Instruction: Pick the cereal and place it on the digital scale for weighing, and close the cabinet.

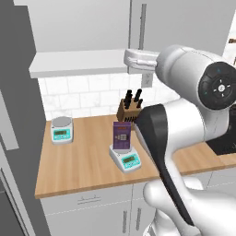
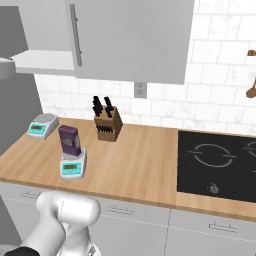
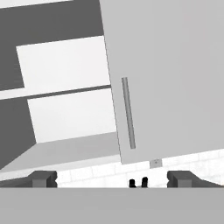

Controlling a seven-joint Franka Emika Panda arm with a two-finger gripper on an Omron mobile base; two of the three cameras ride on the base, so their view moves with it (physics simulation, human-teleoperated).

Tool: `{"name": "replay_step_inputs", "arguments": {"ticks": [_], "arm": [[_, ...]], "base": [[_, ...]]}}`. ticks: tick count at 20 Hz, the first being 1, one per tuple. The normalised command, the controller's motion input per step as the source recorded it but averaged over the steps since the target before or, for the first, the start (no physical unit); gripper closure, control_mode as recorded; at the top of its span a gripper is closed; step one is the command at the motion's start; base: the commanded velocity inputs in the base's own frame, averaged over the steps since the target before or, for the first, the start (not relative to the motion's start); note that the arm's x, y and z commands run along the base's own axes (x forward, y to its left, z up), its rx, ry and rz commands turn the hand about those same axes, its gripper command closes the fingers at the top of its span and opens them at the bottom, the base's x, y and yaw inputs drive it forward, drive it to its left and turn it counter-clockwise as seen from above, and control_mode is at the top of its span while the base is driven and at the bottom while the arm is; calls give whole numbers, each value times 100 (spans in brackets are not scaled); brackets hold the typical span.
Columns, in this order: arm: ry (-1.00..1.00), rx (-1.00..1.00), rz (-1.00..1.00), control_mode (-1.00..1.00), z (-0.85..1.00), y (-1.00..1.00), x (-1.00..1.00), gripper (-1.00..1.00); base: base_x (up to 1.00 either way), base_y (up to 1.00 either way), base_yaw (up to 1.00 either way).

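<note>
The cereal (image 1: 122,136) (image 2: 69,141), a slim dark purple box, stands upright on the digital scale (image 1: 126,159) (image 2: 73,167), which sits askew near the counter's front edge. Above it, the cabinet (image 1: 184,18) (image 2: 135,35) (image 3: 166,65) has its right door shut, with a vertical bar handle (image 3: 128,113). Its left half is open, showing a white shelf (image 3: 65,94). My gripper (image 1: 130,62) (image 3: 111,179) is raised in front of the cabinet's lower edge, well above the cereal. It is open and holds nothing.
A twin scale (image 1: 61,129) (image 2: 42,125) sits square at the counter's back left. A knife block (image 1: 130,108) (image 2: 107,124) stands against the tiled wall behind the cereal. A black cooktop (image 2: 217,165) lies to the right. A tall dark grey panel (image 1: 16,92) bounds the left side.
</note>
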Motion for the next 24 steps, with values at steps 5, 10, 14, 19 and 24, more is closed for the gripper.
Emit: {"name": "replay_step_inputs", "arguments": {"ticks": [5, 10, 14, 19, 24], "arm": [[-1, 0, 6, -100, 0, 14, -42, -100], [0, 0, 3, -100, 0, 15, -19, -100], [-1, 0, 0, -100, 0, 26, -20, -100], [-7, 0, 0, -100, 0, 22, -38, -100], [-13, 0, 0, -100, 0, 28, -58, -100]], "base": [[0, 0, 0], [0, 0, 0], [0, 0, 0], [0, 0, 0], [0, 0, 0]]}}
